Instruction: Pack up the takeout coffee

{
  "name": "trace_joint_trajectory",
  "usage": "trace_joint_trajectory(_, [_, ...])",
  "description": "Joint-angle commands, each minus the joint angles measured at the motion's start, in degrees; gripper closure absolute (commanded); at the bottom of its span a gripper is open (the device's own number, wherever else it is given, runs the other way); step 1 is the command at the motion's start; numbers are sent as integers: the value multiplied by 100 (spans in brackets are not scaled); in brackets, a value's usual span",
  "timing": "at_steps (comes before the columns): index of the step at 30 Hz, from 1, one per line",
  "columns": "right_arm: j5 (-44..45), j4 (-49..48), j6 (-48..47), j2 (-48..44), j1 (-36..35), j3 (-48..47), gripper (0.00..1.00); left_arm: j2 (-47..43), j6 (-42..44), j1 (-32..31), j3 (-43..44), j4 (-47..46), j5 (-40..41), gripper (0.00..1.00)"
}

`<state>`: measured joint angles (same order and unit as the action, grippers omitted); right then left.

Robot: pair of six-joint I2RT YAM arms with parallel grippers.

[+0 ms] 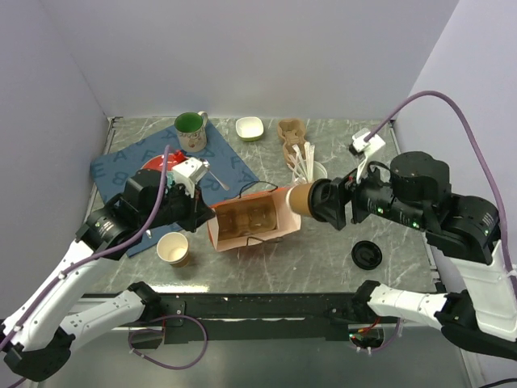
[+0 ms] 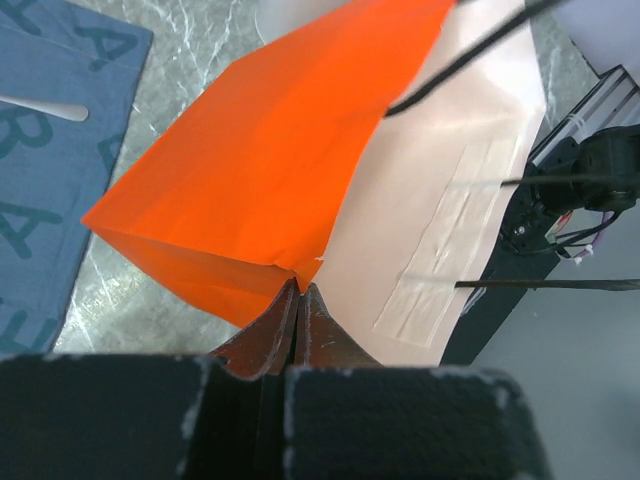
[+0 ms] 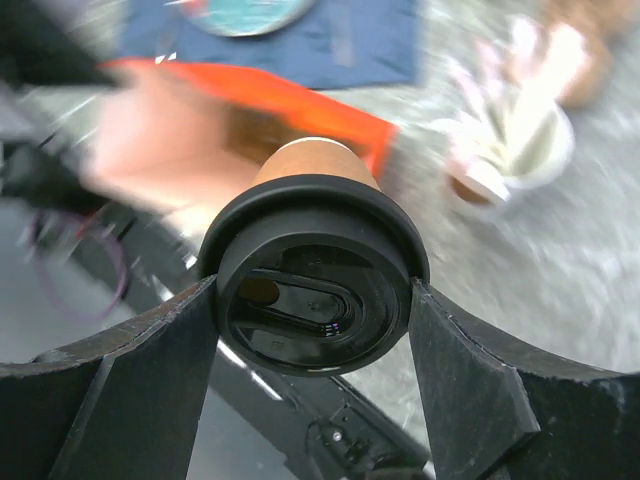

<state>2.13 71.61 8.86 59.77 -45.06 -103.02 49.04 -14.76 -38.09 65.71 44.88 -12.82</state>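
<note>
Orange paper bag (image 1: 250,222) is held by its edge in the closed left jaws. The takeout coffee (image 1: 300,199), gripped at its lid by the right jaws, should be slid in base-first, centred on the mouth.

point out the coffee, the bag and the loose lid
coffee (image 3: 312,295): right wrist view, on its black lid
bag (image 2: 270,150): left wrist view, on the orange side panel
loose lid (image 1: 366,254): top view, on the lid's middle

Lidded brown takeout coffee (image 1: 300,199), held sideways at bag mouth
</note>
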Motion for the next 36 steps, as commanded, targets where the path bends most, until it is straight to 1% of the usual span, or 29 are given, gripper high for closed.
trace_joint_trajectory(1, [-845, -649, -833, 175, -651, -253, 39, 88, -132, -23, 328, -165, -81, 99])
trace_joint_trajectory(2, [-811, -623, -834, 254, -775, -445, 39, 97, -132, -23, 354, -138, -72, 99])
trace_joint_trajectory(7, [-521, -315, -1517, 929, -1715, -947, 38, 36, -193, -23, 267, -225, -291, 99])
trace_joint_trajectory(13, [-371, -113, -2457, 1616, -2042, -1167, 38, -254, -299, -23, -154, -656, -475, 99])
trace_joint_trajectory(16, [-231, -86, -2801, 1740, -2226, -1124, 38, -210, -185, -23, -199, -674, -467, 99])
trace_joint_trajectory(18, [172, -95, -2960, 1758, -2410, -975, 39, -140, -150, -23, -182, -683, -476, 99])
trace_joint_trajectory(20, [392, -147, -3162, 1766, -2507, -712, 39, -114, -141, -23, -173, -744, -555, 99])
trace_joint_trajectory(22, [673, -375, -3424, 1662, -2630, -431, 39, -113, -158, -23, -234, -866, -581, 99])
trace_joint_trajectory(26, [859, -973, -3926, 1450, -2710, 429, 38, -52, -106, -15, -243, -876, -651, 99])
trace_joint_trajectory(30, [885, -1263, -4392, 1415, -2701, 818, 38, -244, 113, -23, -462, -1192, -862, 99])
trace_joint_trajectory(31, [886, -1307, -4541, 1371, -2701, 949, 38, -271, 175, -23, -585, -1262, -1028, 99])
trace_joint_trajectory(32, [894, -1456, -4595, 1336, -2701, 1255, 38, -289, 210, -23, -638, -1324, -1091, 99])
trace_joint_trajectory(34, [973, -1641, -4648, 1196, -2719, 1564, 38, -281, 281, -23, -761, -1508, -1301, 99])
trace_joint_trajectory(36, [1113, -2096, -4718, 1029, -2701, 2135, 39, -150, 333, -23, -806, -1579, -1372, 99])
